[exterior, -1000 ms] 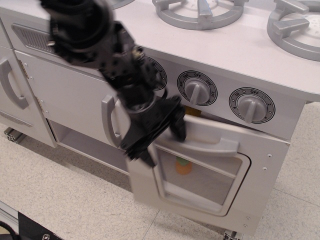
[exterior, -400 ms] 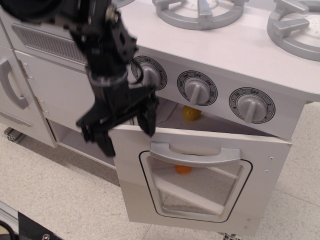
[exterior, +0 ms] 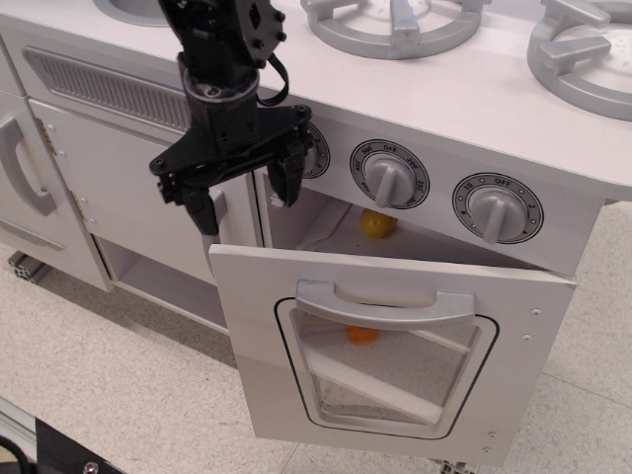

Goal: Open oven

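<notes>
The white toy oven has its door (exterior: 395,346) swung partway out and open, showing a dark gap along its top edge. The door has a clear rounded window (exterior: 390,365) and a wide grey bar handle (exterior: 385,304). A yellow ball (exterior: 375,223) shows inside through the gap, and an orange item (exterior: 361,335) shows through the window. My black gripper (exterior: 242,194) hangs open and empty above the door's top left corner, apart from the door. Its fingers (exterior: 202,207) point down.
Three grey knobs (exterior: 390,178) run along the front panel above the oven. Grey burner rings (exterior: 395,25) sit on the white stove top. A narrow cupboard door with a vertical handle (exterior: 219,212) is left of the oven. Another handle (exterior: 22,168) is at the far left. Speckled floor lies below.
The oven door has swung further out and open. My gripper has let go of the door area and risen up and left, away from it.
</notes>
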You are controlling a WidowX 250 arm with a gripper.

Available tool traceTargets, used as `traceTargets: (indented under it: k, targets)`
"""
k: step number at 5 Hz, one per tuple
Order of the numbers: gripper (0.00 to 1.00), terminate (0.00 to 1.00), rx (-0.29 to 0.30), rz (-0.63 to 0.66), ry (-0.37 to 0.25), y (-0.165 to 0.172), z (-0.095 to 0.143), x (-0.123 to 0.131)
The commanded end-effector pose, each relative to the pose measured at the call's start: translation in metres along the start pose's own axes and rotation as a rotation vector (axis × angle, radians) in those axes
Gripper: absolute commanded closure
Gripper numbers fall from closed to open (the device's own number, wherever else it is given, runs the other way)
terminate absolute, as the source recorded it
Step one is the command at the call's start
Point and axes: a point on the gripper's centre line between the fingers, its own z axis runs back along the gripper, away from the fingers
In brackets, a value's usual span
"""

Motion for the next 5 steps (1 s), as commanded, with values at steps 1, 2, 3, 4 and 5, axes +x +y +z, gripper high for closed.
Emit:
traceTargets:
  k: [1, 2, 3, 4, 5]
  targets:
    - [0.00, 0.00, -0.024, -0.225, -0.081, -0.010, -0.009, 0.013]
    - [0.00, 0.00, 0.045, -0.286, -0.084, -0.010, -0.021, 0.012]
    - [0.00, 0.00, 0.075, -0.361, -0.075, -0.008, -0.032, 0.005]
    - [0.00, 0.00, 0.107, -0.436, -0.034, 0.000, -0.029, -0.008]
    - [0.00, 0.00, 0.123, -0.502, -0.023, 0.010, -0.027, -0.028]
